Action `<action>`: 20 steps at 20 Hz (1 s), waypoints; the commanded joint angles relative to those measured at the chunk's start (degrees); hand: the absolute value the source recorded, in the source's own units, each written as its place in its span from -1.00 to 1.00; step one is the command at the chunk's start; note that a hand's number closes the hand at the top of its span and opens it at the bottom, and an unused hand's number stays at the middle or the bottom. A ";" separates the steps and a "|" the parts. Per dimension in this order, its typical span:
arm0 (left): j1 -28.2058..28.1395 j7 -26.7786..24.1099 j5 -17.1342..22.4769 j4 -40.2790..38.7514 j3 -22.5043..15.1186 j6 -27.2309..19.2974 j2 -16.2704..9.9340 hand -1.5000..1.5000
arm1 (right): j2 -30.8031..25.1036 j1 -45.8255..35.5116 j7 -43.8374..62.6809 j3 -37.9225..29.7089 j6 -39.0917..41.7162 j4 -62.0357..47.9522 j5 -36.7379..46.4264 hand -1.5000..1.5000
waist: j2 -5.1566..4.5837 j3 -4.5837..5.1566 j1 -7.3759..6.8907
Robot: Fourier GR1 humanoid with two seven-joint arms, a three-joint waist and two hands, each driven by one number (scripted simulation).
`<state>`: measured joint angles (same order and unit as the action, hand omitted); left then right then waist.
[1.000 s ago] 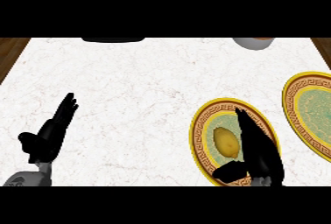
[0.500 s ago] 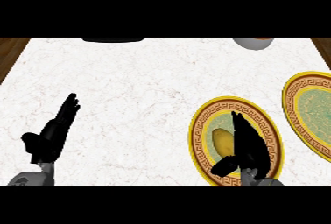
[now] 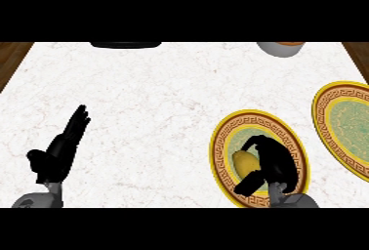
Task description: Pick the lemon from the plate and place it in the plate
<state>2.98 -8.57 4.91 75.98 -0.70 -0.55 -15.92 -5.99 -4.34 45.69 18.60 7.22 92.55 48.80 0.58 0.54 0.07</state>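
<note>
**Right hand curled over lemon on near plate**

Lemon [image 3: 245,162] sits on the nearer plate [image 3: 225,146], left of centre on the green middle. It's a yellow oval, long axis running roughly away from the robot, smooth skin w/ a slightly darker shade along the side under the hand. Only its left part shows; the rest is hidden by the right hand [image 3: 272,163].

Right hand comes in from the lower edge over that same plate, fingers bent over the top & right side of the lemon, thumb down toward the plate's near rim. Looks like fingers are curled round the fruit, touching it. Can't tell if the lemon is off the plate surface or resting on it.

Plate has a yellow rim, brown band w/ gold key pattern, pale green centre. A 2nd plate [image 3: 346,132] of the same pattern lies just to the right, cut by the view's edge, apart from the first.

Left hand [image 3: 61,146] shows at lower left over the white marble counter [image 3: 158,97], fingers straight & pointing up, holding nothing.

At the counter's far edge: a dark flat object [image 3: 126,45] at centre-left & a grey bowl-like vessel [image 3: 281,49] at right, both cut off
</note>
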 commanded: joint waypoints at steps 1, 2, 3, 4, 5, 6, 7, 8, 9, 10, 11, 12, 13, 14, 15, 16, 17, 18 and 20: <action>1.80 1.93 -0.14 -1.21 1.14 1.94 -0.43 0.00 | 2.19 0.38 -2.38 1.87 -1.87 -3.43 1.71 1.00 | -0.58 -0.54 -0.09; 0.83 5.41 0.65 3.87 1.35 1.29 -0.68 0.00 | 1.22 -1.44 -4.79 0.56 -3.25 -6.00 2.40 1.00 | -0.56 -0.56 -0.30; 1.92 2.46 0.27 0.20 1.54 1.27 0.68 0.00 | 0.83 -3.90 -6.42 -1.35 -3.10 -8.89 1.80 1.00 | -0.62 -0.55 -0.25; 1.03 1.20 -1.23 0.15 1.12 -0.02 2.04 0.00 | -0.87 -0.05 -2.55 0.25 1.61 1.09 2.34 1.00 | -0.54 -0.54 -0.01; 1.92 5.86 -0.39 3.57 1.66 0.88 0.30 0.00 | -0.28 0.08 -2.79 0.93 -0.89 1.68 4.18 1.00 | -0.51 -0.55 -0.06; 1.48 1.03 -0.73 -0.55 2.20 0.64 0.89 0.00 | -1.07 -4.75 -6.47 -1.02 -4.11 -4.92 5.52 1.00 | -0.61 -0.54 -0.24; -0.41 1.81 -1.08 3.00 1.18 0.69 0.65 0.00 | -0.24 1.68 -4.19 5.33 -6.98 1.11 10.68 1.00 | -0.45 -0.54 -0.09; -1.88 0.11 -0.11 0.58 2.08 2.37 -0.39 0.00 | -8.96 7.57 -9.75 -2.29 -7.24 4.89 5.90 1.00 | -0.38 -0.55 0.74; -2.93 0.14 -0.19 2.02 2.22 0.68 0.40 0.00 | -14.23 10.43 -11.34 -7.74 -6.56 7.37 3.19 1.00 | -0.04 -0.58 1.98; -1.20 1.72 0.62 0.48 3.42 0.78 -0.30 0.00 | -17.05 12.01 -12.12 -12.35 -7.25 8.25 1.48 1.00 | 0.16 -0.60 4.61; -3.85 0.04 0.77 0.76 4.14 0.90 -0.82 0.00 | -18.76 14.81 -13.67 -16.67 -9.61 6.61 -0.08 1.00 | 0.37 -0.71 5.31; -2.61 1.61 0.93 1.17 5.08 -0.89 -0.48 0.00 | -20.64 15.88 -14.11 -20.76 -10.30 5.82 -1.37 1.00 | 0.54 -0.84 6.90; -4.59 0.22 0.60 0.56 5.24 -0.44 -1.06 0.00 | -22.01 17.56 -14.42 -23.84 -10.58 4.87 -2.58 1.00 | 0.93 -0.88 8.70; -4.94 0.63 0.97 1.18 5.37 -0.64 -0.74 0.00 | -24.42 18.43 -17.22 -28.00 -11.86 4.90 -4.69 1.00 | 0.92 -0.89 7.88; -5.30 0.68 1.02 1.50 5.23 -0.77 -0.38 0.00 | -25.79 21.34 -21.12 -30.22 -13.37 3.78 -6.30 1.00 | 0.89 -0.97 7.98; -6.05 -0.12 0.75 1.75 4.72 -0.54 -0.07 0.00 | -26.87 23.10 -24.25 -33.45 -13.95 4.07 -9.57 1.00 | 0.98 -0.90 7.94; -6.48 -0.19 1.05 1.65 5.27 -0.56 -0.26 0.00 | -27.88 24.93 -27.44 -36.56 -14.08 4.28 -12.94 1.00 | 1.00 -0.84 7.78; -6.95 -1.12 0.49 1.39 4.99 -0.75 -0.05 0.00 | -29.33 26.76 -30.88 -39.63 -13.58 3.43 -16.00 1.00 | 0.82 -0.78 7.32; -7.15 0.00 1.07 3.89 4.84 0.62 -1.20 0.00 | -32.06 29.85 -37.45 -45.86 -12.95 2.23 -21.11 1.00 | 0.93 -0.79 6.23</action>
<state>-2.67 -8.50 5.70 77.92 4.04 -0.73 -16.36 -32.83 19.63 18.30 -16.24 -5.19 96.21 36.31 1.39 -0.23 6.89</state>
